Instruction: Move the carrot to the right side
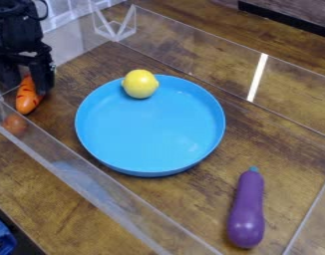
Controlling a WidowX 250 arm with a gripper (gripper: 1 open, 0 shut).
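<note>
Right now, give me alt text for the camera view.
The open hand points down over the carrot at the table's far left, fingers astride it. A yellow ball sits in the blue plate at centre; a purple eggplant lies lower right.

table [278, 110]: dark wood grain | plate [178, 149]: smooth blue plastic | eggplant [245, 209]: glossy purple

The black gripper [22, 78] hangs at far left, pointing straight down, its jaws spread wide.

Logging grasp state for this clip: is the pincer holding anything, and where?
Nothing is held. The open pincer straddles the carrot, jaws not closed on it.
</note>
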